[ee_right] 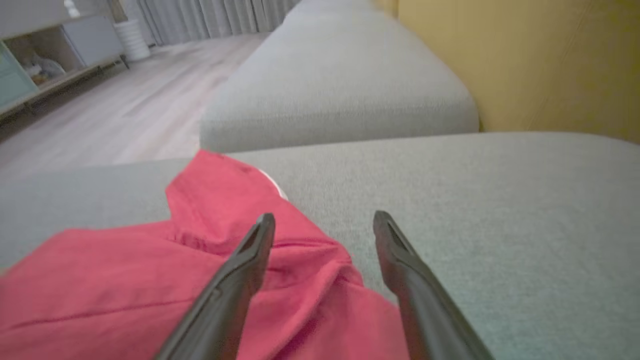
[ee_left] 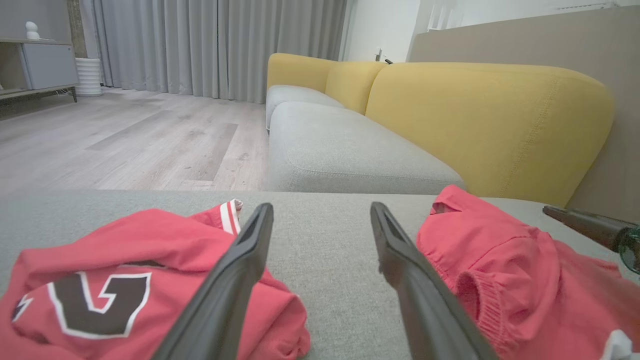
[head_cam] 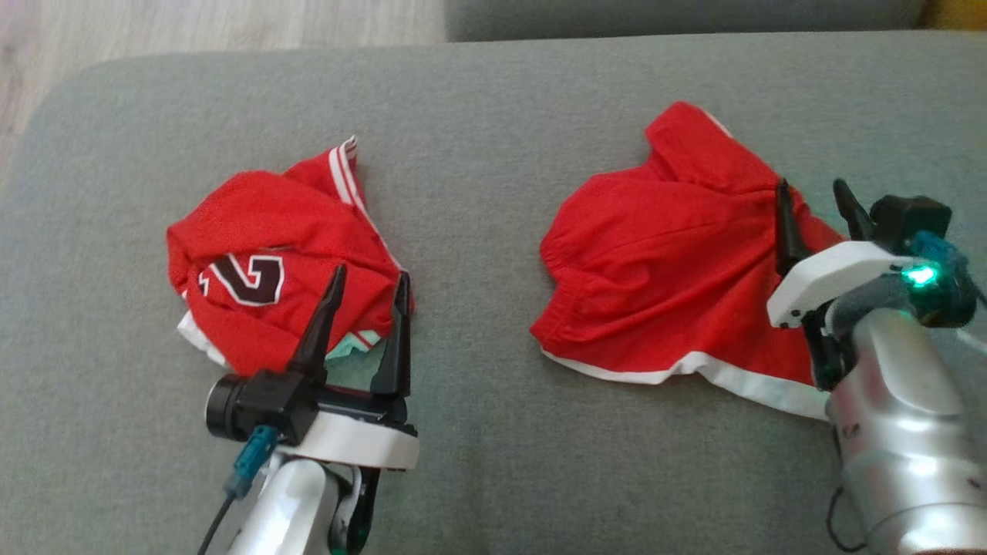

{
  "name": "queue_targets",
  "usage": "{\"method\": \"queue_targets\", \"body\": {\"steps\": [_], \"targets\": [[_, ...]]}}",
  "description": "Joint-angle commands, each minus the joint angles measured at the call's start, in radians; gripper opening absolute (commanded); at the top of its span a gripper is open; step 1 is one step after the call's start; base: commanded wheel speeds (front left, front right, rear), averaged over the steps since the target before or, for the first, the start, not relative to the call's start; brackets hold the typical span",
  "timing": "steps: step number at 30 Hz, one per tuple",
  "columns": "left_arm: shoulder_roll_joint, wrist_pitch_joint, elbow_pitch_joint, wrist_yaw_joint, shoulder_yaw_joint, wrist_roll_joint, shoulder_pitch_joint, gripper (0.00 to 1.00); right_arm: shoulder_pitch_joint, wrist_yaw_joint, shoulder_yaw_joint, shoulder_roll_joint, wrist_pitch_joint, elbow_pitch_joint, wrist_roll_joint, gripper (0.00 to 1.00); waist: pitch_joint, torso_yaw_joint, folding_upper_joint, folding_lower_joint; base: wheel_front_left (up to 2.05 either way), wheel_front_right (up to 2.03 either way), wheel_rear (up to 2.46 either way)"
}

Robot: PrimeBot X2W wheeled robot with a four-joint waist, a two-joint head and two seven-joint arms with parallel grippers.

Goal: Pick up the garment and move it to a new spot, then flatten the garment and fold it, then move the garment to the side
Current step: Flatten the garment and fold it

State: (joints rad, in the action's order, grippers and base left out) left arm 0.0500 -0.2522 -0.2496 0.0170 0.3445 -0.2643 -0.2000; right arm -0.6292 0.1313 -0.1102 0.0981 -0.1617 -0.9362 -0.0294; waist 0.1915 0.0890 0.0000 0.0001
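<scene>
Shorts [head_cam: 663, 285] in red lie rumpled on the grey sofa cushion [head_cam: 478, 139], right hand [head_cam: 813, 200] spread wide over their right edge, gripping nothing. Left hand [head_cam: 368, 289] – also wide – hovers over a crumpled red jersey [head_cam: 262, 262] well apart.

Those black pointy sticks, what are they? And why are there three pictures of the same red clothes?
They are a robot's fingers. Each arm ends in a gripper with two of them. One picture comes from a camera on its head, the others from cameras on its wrists. On the grey sofa cushion lie a crumpled red jersey with a number and red shorts. The left gripper is above the jersey, the right gripper above the shorts. Both are open, holding nothing.
</scene>
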Motion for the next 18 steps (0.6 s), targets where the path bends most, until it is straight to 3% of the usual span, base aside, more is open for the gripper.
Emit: {"method": "queue_targets", "body": {"steps": [1, 14, 18], "targets": [[0.000, -0.010, 0.039, -0.005, -0.045, 0.000, -0.034, 1.00, 0.021, -0.001, 0.018, -0.027, -0.052, 0.068, -0.007, 1.00, -0.026, -0.028, 0.0000, -0.0001, 0.00, 0.00, 0.00], [0.000, -0.010, 0.052, -0.002, -0.081, 0.011, 0.012, 1.00, 0.440, -0.001, 0.086, -0.047, -0.100, 0.611, -0.116, 1.00, -0.095, -0.112, 0.0000, -0.0001, 0.00, 0.00, 0.00], [0.000, -0.010, 0.057, -0.013, -0.092, 0.007, 0.029, 1.00, 0.556, -0.001, 0.111, -0.048, -0.100, 0.693, -0.116, 1.00, -0.093, -0.125, 0.0000, -0.0001, 0.00, 0.00, 0.00]]}}
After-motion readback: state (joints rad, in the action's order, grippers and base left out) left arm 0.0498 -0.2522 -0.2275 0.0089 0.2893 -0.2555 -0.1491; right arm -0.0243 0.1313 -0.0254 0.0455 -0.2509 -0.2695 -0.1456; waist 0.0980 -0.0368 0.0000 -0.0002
